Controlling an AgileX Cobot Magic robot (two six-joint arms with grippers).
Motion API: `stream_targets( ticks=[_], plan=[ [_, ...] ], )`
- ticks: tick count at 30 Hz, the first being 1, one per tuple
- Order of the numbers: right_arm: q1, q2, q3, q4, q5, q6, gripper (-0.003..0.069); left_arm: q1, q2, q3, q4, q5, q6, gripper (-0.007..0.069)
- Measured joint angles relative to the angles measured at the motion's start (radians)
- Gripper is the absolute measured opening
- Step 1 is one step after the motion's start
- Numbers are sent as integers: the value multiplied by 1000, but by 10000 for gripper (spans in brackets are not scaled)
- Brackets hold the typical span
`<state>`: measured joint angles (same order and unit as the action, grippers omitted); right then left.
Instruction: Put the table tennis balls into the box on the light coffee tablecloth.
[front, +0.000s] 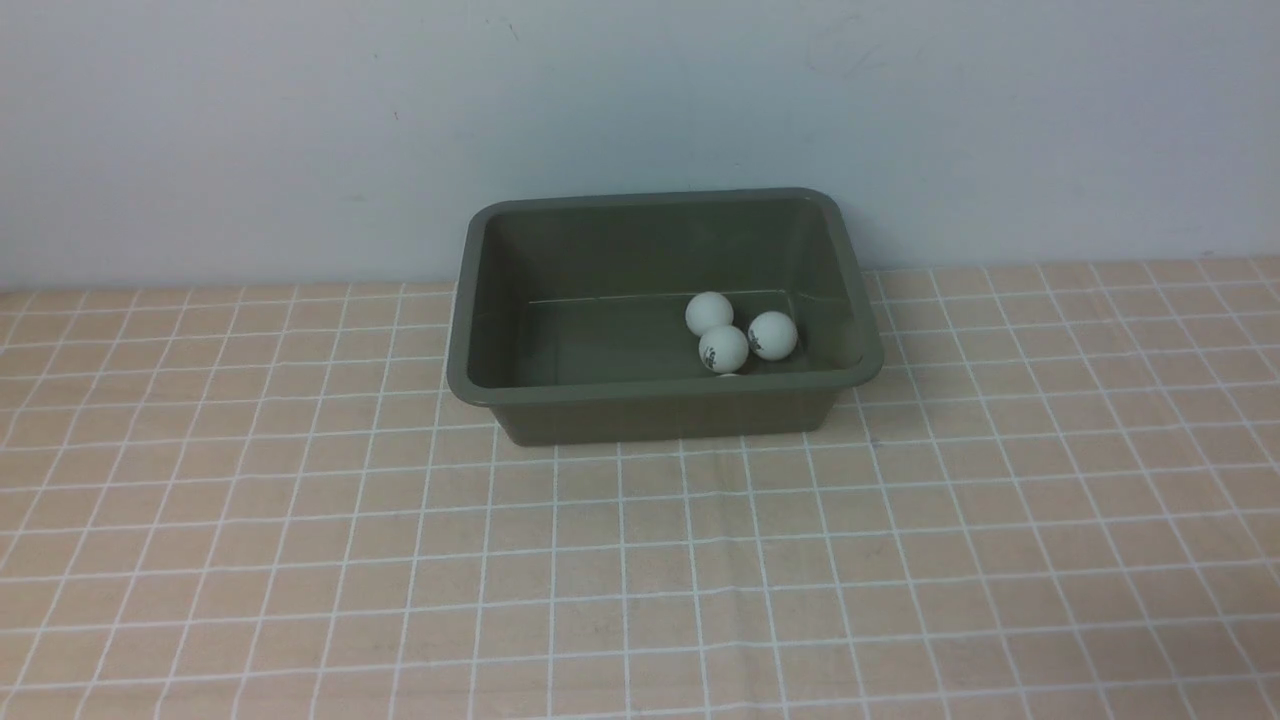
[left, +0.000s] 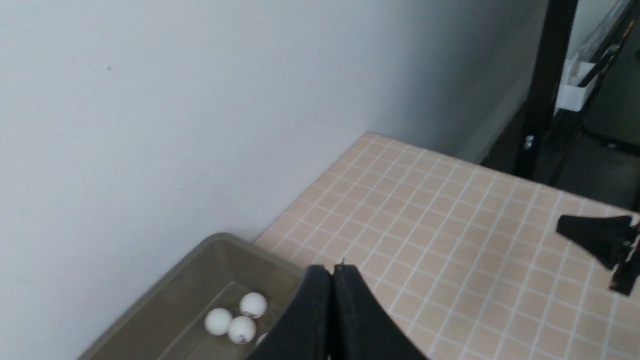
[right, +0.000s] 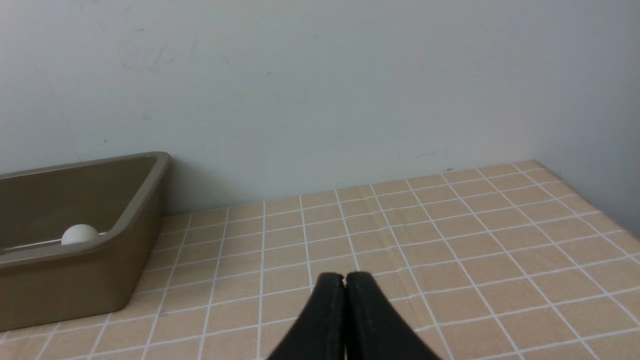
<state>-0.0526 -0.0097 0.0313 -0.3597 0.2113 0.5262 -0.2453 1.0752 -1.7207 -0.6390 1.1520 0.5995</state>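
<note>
In the front view the lower half of the frame is the light coffee tablecloth (front: 640, 570), peach-beige with a grid of thin white lines, spread flat over the counter; neither arm shows in this view. Farther back, just above the centre of the frame, the box (front: 660, 408) stands on the cloth, an olive-grey tub with rounded corners and a flared rim, its far side close to the pale wall (front: 300, 130). The table tennis balls (front: 723, 348) lie inside it, clustered in the right part of the floor: three white balls touching or nearly touching, two of them with a small dark logo, and the top of a fourth just showing above the near rim below them. In the left wrist view the left tool (left: 332, 272) sits at the bottom centre of the frame, its two black fingers pressed together with nothing between them; the box (left: 210, 250) and the balls (left: 235, 320) appear at the lower left, and the right tool (left: 600, 237) is a dark shape at the right edge. In the right wrist view the right tool (right: 345, 280), bottom centre, also has its fingers pressed together and empty over the cloth (right: 450, 240), with the box (right: 100, 280) at the left edge and one ball (right: 80, 234) visible over its rim.
</note>
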Motion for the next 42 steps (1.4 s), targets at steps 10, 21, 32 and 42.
stream_targets(
  ticks=[10, 21, 32, 42],
  plan=[
    [0, 0, 0, 0, 0, 0, -13, 46, -163, 472, 300, -351, -101, -69],
    [0, 0, 0, 0, 0, 0, -13, 271, -678, 1465, 211, -1006, -171, -69],
    [0, 0, 0, 0, 0, 0, -13, 280, -1040, 1749, 100, -1106, -161, -69],
    [0, 0, 0, 0, 0, 0, -13, 280, -1084, 1749, 95, -1103, -75, -69]
  ],
)
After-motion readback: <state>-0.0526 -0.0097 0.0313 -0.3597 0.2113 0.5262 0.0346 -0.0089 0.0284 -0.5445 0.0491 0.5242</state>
